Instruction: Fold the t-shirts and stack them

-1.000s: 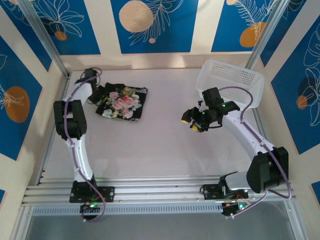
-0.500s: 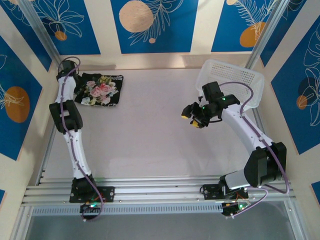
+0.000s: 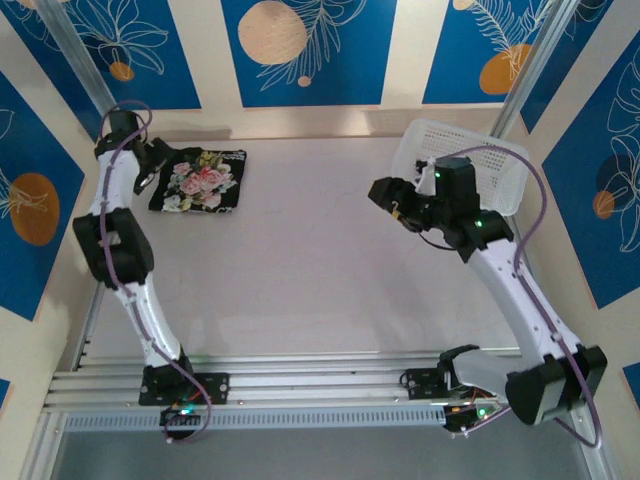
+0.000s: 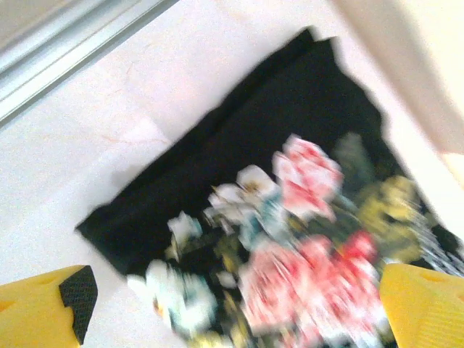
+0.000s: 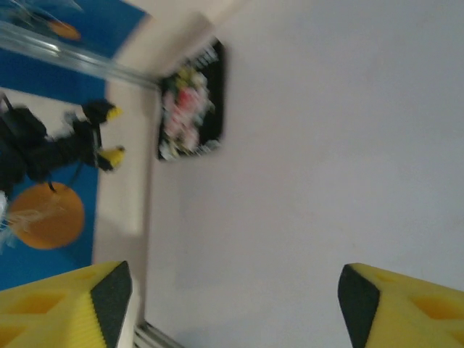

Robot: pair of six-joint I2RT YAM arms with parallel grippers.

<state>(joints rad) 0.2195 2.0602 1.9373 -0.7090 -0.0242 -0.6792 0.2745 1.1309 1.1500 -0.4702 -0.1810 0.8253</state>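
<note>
There is one t-shirt (image 3: pixel 200 182), one white perforated basket (image 3: pixel 470 140), and two arms, each with one pincer. The black t-shirt lies folded into a small rectangle in the far left corner of the surface (image 3: pixel 320 270), rose print up, well apart from the basket at the far right. A second ago the shirt lay nearer the middle of the left half, with the left pincer (image 3: pixel 152 168) at its left edge. Half a second ago it had been carried back into the corner, and it has not moved since. The left arm has drawn back toward the left wall. The right arm has straightened, and the right pincer (image 3: pixel 388 196) has moved from mid-surface toward the basket's near side. The left pincer now stands wide open just beside the shirt's left edge. From the left wrist, its yellow fingertips (image 4: pixel 51 312) are spread either side of the print with nothing gripped between them. The right pincer is also open, wider than before, its yellow fingers (image 5: pixel 406 304) far apart over bare surface, holding and touching nothing.
</note>
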